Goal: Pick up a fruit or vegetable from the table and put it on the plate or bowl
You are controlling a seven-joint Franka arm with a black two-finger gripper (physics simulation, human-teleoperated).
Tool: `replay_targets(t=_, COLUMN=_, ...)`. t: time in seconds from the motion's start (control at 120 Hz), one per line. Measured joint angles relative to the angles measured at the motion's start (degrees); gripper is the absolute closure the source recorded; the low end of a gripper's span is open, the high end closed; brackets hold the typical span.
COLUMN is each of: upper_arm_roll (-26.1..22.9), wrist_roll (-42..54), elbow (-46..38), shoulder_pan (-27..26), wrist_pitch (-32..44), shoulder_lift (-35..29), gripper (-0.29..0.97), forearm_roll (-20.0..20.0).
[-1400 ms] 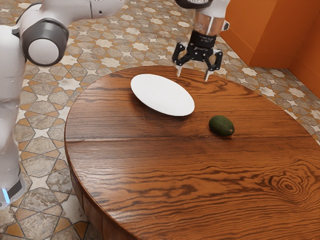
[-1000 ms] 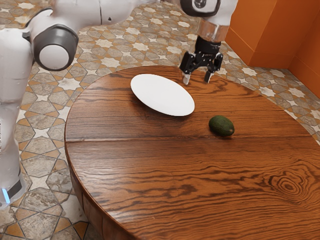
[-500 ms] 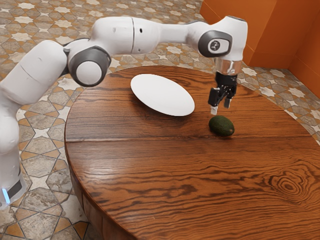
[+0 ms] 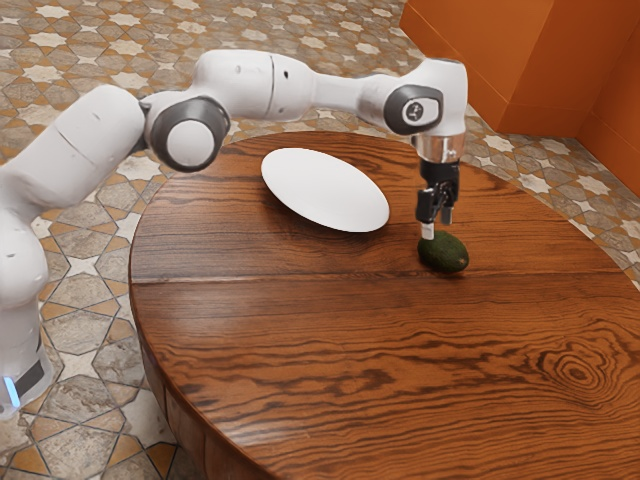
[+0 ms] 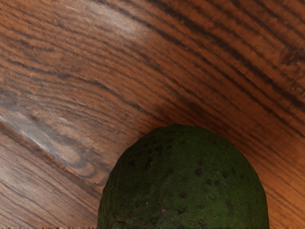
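Zero fruit is sitting on the plate [image 4: 325,188]; avocado [image 4: 443,252] is lying on the table [image 4: 350,350] at plate's 4 o'clock (exterior view); gripper [image 4: 437,226] is hovering just above it, claw spread; grasp, lift & xfer are remaining.

Dark-green avocado [image 4: 447,255] near white plate [image 4: 324,188]

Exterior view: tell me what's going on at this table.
A Franka arm is going after the avocado. Its tool hangs right over the avocado, which lies on the wooden table, not yet lifted. The white plate sits apart from it, toward the exterior view's left, and the fruit is not yet on it.
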Motion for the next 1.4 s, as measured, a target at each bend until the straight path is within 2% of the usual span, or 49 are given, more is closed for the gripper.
replay_targets(t=0.433, upper_arm_roll=-0.05, wrist_roll=1.01, elbow=-0.01, shoulder_pan=0.01, wrist_pitch=9.79, shoulder_lift=4.06, gripper=0.00, forearm_roll=0.17)
replay_targets(t=0.858, upper_arm_roll=2.88, wrist_roll=2.63, elbow=0.08, shoulder_pan=-3.34, wrist_pitch=22.30, shoulder_lift=7.09, gripper=0.00, forearm_roll=5.12)
replay_targets(t=0.917, upper_arm_roll=3.04, wrist_roll=2.77, elbow=0.08, shoulder_pan=-3.36, wrist_pitch=23.18, shoulder_lift=7.22, gripper=0.04, forearm_roll=5.29)
replay_targets(t=1.025, upper_arm_roll=3.37, wrist_roll=3.03, elbow=0.08, shoulder_pan=-3.36, wrist_pitch=24.26, shoulder_lift=7.23, gripper=0.20, forearm_roll=5.34)
replay_targets(t=1.183, upper_arm_roll=4.19, wrist_roll=3.47, elbow=-0.06, shoulder_pan=-3.56, wrist_pitch=25.02, shoulder_lift=6.81, gripper=0.27, forearm_roll=5.09)
replay_targets(t=1.25, upper_arm_roll=8.16, wrist_roll=3.65, elbow=-4.66, shoulder_pan=-5.17, wrist_pitch=25.19, shoulder_lift=2.09, gripper=0.31, forearm_roll=4.78)
replay_targets(t=1.4, upper_arm_roll=18.56, wrist_roll=4.07, elbow=-26.61, shoulder_pan=-7.75, wrist_pitch=25.34, shoulder_lift=-18.87, gripper=0.32, forearm_roll=0.61)
